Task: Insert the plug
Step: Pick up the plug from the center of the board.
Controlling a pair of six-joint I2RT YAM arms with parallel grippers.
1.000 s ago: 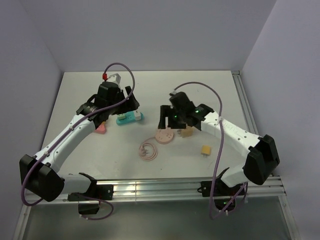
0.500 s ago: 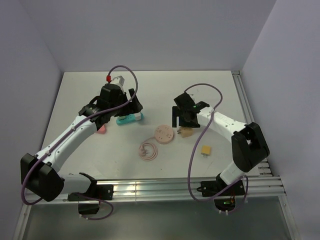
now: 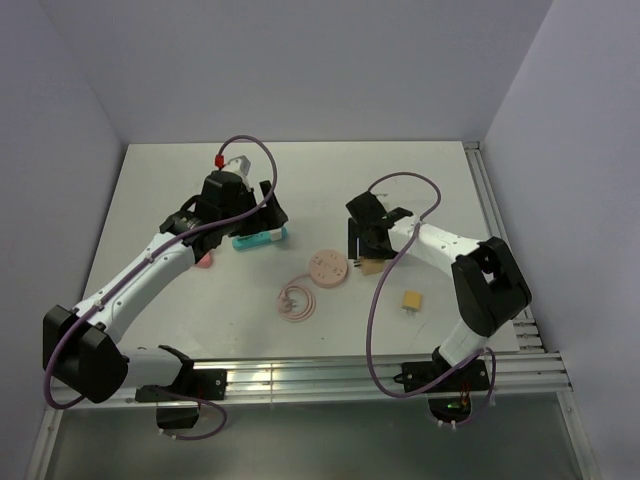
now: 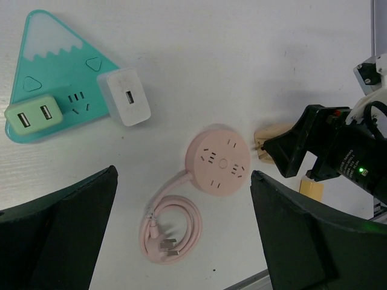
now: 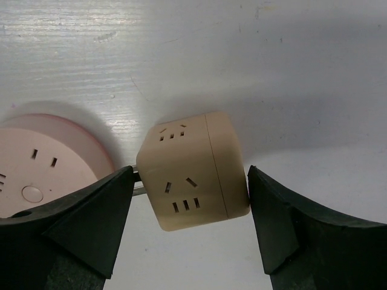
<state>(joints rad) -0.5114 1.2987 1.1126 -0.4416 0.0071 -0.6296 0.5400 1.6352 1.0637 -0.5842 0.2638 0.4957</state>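
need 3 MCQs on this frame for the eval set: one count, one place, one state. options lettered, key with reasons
1. How many adapters are plugged into the teal mountain-shaped power strip?
A. one
B. two
C. four

2. Where is the beige cube-shaped socket adapter?
A. on top of the teal strip
B. under the left arm's base
C. between the fingers of the right gripper, beside the pink round socket

3. State of the left gripper?
A. open, nothing between its fingers
B. shut on the beige cube
C. shut on the pink socket

Key:
1 B: the left wrist view shows only a green adapter and a white charger on the strip.
2 C: the right wrist view shows a finger on each side of the cube, with the pink socket at the left edge.
3 A: its fingers stand wide apart above the table, and nothing is between them.
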